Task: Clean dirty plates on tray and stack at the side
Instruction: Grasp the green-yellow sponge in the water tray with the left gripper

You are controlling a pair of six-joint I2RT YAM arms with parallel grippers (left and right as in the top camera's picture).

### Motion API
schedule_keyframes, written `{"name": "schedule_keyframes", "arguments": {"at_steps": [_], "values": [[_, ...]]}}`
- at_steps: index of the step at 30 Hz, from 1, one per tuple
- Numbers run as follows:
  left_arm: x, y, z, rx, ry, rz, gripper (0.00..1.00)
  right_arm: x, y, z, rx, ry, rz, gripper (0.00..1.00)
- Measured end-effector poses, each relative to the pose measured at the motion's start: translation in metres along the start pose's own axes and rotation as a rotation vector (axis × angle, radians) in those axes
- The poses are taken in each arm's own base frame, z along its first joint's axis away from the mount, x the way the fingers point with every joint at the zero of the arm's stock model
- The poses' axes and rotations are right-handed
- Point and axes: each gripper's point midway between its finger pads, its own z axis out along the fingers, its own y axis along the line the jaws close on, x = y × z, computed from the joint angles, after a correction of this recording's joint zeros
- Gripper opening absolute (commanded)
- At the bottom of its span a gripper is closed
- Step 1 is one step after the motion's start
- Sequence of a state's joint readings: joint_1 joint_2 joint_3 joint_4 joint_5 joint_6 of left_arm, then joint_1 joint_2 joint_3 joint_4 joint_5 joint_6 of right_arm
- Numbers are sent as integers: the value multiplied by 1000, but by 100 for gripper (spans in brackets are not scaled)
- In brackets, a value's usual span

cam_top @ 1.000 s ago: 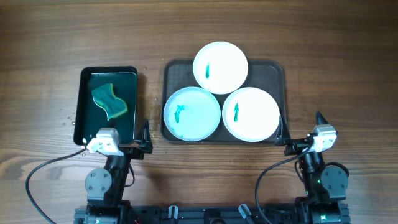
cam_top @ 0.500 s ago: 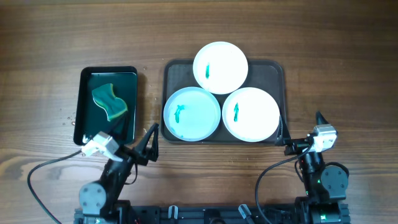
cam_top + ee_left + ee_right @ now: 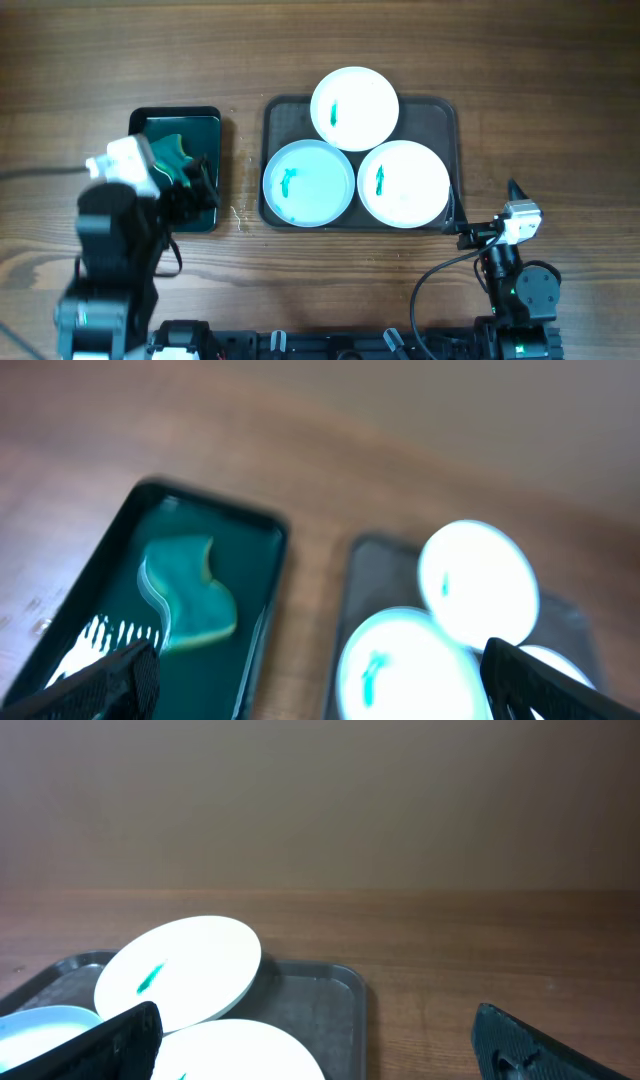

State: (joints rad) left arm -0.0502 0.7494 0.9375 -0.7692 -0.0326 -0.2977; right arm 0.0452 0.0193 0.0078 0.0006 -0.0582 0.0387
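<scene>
Three plates lie on the dark grey tray (image 3: 284,115): a white one (image 3: 354,108) at the back, a pale blue one (image 3: 309,182) front left, a white one (image 3: 403,183) front right. Each has a green smear. My left gripper (image 3: 197,183) is open and empty, raised over the small black tray (image 3: 175,117). In the left wrist view the gripper (image 3: 315,682) looks down on the green sponge (image 3: 190,590) and the pale blue plate (image 3: 400,665). My right gripper (image 3: 481,198) is open and empty, well above the table at the grey tray's front right corner; it also shows in the right wrist view (image 3: 315,1055).
The black tray holds a green sponge (image 3: 170,152) in shallow water, partly hidden by my left arm. Small water drops lie on the wood (image 3: 238,215) between the two trays. Bare wooden table lies right of the grey tray (image 3: 320,1000).
My left arm has risen over the black tray. The right arm and the plates have not moved.
</scene>
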Motion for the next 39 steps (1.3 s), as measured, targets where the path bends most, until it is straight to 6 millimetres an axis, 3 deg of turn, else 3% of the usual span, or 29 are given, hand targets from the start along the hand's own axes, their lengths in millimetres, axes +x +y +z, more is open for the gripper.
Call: {"name": "schedule_keyframes", "arguments": {"at_steps": [2, 6, 9, 14, 17, 24, 28, 31, 34, 35, 37, 38, 39], "values": [[-1, 15, 12, -112, 81, -60, 100, 0, 0, 0, 0, 0, 0, 100], [-2, 70, 53, -390, 192, -255, 100, 0, 0, 0, 0, 0, 0, 100], [26, 94, 98, -482, 332, -323, 100, 0, 0, 0, 0, 0, 0, 100], [71, 113, 167, -523, 483, -385, 100, 0, 0, 0, 0, 0, 0, 100], [84, 121, 186, -532, 517, -389, 100, 0, 0, 0, 0, 0, 0, 100], [99, 126, 205, -495, 563, -369, 100, 0, 0, 0, 0, 0, 0, 100], [110, 139, 210, -519, 595, -385, 100, 0, 0, 0, 0, 0, 0, 100], [116, 147, 212, -534, 610, -398, 89, 0, 0, 0, 0, 0, 0, 100], [116, 146, 213, -521, 613, -396, 91, 0, 0, 0, 0, 0, 0, 100], [115, 144, 216, -509, 608, -399, 89, 0, 0, 0, 0, 0, 0, 100], [117, 141, 219, -483, 615, -410, 71, 0, 0, 0, 0, 0, 0, 100], [119, 139, 221, -471, 624, -412, 67, 0, 0, 0, 0, 0, 0, 100], [124, 137, 223, -457, 642, -414, 79, 0, 0, 0, 0, 0, 0, 100]]}}
